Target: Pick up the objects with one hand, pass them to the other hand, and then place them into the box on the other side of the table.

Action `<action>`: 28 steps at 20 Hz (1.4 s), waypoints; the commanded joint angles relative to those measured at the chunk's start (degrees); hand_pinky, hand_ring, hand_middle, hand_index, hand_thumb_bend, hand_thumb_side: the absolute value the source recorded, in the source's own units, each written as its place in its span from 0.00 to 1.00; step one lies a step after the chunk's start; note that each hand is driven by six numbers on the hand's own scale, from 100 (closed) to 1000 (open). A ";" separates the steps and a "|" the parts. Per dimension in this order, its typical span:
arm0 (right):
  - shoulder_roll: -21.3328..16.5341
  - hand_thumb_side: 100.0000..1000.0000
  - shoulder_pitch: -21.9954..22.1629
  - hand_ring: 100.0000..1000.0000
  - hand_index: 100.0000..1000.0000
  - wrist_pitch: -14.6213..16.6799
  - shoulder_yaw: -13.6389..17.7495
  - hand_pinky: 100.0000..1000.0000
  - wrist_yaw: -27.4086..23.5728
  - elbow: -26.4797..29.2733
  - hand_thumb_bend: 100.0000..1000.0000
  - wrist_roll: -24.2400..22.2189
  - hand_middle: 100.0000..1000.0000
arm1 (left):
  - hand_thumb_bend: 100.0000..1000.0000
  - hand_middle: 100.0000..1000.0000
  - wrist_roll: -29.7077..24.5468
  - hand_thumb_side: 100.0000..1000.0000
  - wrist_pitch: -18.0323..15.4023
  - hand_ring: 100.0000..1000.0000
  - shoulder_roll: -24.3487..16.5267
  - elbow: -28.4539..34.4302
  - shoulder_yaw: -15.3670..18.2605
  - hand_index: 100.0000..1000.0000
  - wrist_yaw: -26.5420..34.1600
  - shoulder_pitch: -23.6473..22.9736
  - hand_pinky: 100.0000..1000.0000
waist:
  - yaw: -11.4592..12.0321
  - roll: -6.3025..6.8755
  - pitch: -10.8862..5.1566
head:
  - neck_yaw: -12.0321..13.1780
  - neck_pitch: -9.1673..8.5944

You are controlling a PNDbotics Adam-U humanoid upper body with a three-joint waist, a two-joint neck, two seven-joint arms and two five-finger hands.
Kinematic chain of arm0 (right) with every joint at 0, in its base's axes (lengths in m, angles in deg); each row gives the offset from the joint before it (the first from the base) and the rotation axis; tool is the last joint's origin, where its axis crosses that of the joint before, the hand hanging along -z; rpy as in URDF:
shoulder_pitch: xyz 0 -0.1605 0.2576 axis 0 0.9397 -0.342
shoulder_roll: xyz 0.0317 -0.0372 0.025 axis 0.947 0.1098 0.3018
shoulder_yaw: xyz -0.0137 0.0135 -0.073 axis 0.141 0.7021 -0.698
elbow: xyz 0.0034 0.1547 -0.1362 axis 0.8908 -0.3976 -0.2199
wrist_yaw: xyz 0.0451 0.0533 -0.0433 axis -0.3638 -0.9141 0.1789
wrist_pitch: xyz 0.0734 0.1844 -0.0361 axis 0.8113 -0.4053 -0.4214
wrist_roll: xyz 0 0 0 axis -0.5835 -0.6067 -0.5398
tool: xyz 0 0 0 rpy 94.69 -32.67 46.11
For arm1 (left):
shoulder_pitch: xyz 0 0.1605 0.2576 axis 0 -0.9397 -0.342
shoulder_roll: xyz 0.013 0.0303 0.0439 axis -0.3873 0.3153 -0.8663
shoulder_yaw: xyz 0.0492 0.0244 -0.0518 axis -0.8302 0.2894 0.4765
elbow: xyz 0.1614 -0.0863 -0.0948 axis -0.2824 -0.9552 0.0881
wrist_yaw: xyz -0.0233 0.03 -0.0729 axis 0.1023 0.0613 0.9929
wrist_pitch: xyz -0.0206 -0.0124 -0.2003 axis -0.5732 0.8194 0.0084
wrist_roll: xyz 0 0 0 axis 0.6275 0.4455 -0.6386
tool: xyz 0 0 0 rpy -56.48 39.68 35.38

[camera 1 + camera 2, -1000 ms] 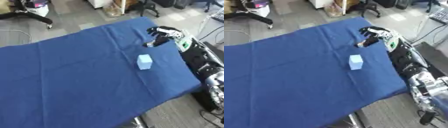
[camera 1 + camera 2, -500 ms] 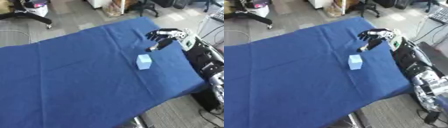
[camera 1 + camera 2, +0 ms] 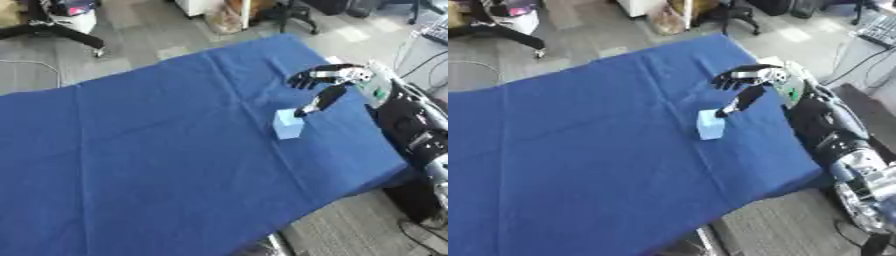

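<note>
A small pale-blue rectangular block (image 3: pixel 288 125) with flat matte faces and crisp edges stands upright on the table, right of the middle and toward the right edge. The table is covered by a deep-blue cloth (image 3: pixel 157 150), a soft woven-looking fabric marked with straight fold creases that cross it in a grid and draped over the near right corner. The robot's right hand (image 3: pixel 331 79), black with silver metal segments, comes in from the right on a thick black arm (image 3: pixel 833 135) with a rounded silver joint near the lower edge. The hand hangs just to the far right of the block, its fingers spread and only slightly bent, grasping nothing; the thumb (image 3: pixel 317 102) points down toward the block's upper right edge, its tip very near, though whether it touches cannot be told. Beyond the table lies a grey floor, where the dark legs of a wheeled chair base (image 3: pixel 48 32) show at the far left.
</note>
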 commanded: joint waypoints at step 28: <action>-1.15 0.33 3.31 0.88 0.89 5.15 -4.42 0.87 4.32 5.42 0.46 -2.41 0.82 | 0.74 0.59 0.21 0.55 0.12 0.58 0.05 0.58 0.11 0.73 -0.74 0.49 0.72 | 0.23 -0.83 -1.19 | -0.67 -0.15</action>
